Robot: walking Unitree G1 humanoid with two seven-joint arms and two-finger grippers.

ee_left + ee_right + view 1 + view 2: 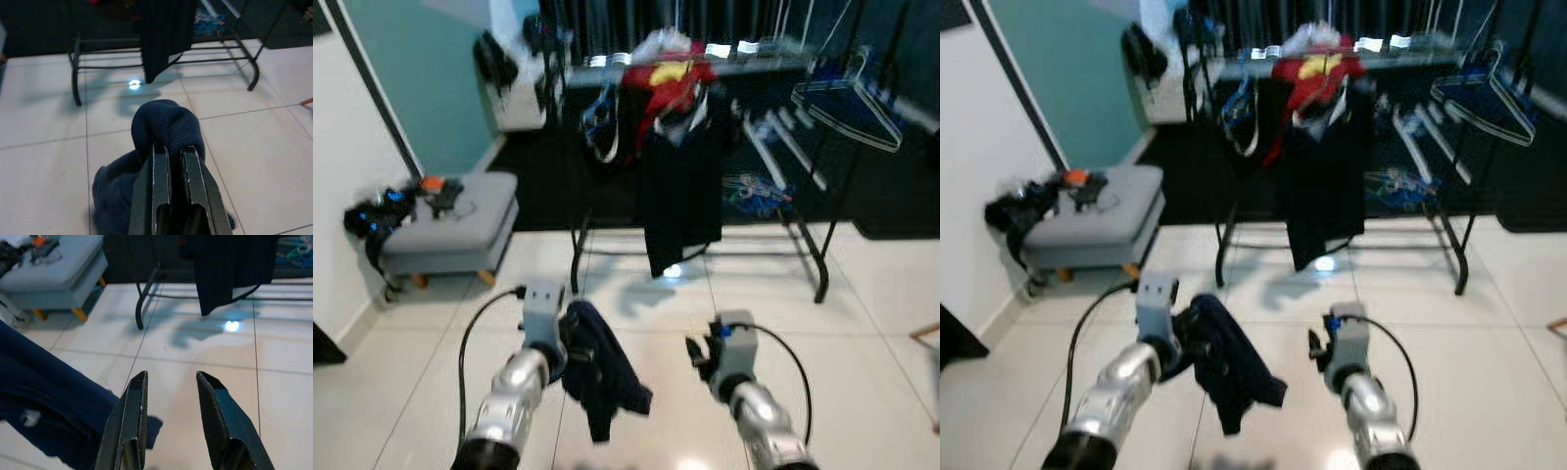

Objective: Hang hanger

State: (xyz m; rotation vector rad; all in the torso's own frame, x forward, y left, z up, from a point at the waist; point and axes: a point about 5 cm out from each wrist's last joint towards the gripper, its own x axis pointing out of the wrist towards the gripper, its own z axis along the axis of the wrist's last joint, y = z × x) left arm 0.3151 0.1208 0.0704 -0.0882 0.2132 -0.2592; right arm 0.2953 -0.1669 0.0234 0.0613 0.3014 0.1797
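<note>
My left gripper [576,338] is shut on a dark navy garment [600,375] that droops from its fingers above the tiled floor; the wrist view shows the fabric [168,126] bunched over the closed fingertips. My right gripper [695,354] is open beside it, with nothing between its fingers [132,406]. Ahead stands a black clothes rack [705,69] carrying a red garment [671,83] and a long black garment [680,191]. A clear plastic hanger [850,103] hangs at the rack's right end.
A grey ottoman [450,223] with clutter on top sits at the left by the white wall. The rack's legs [820,264] rest on the pale tile floor. A dark rug [891,196] lies under and behind the rack.
</note>
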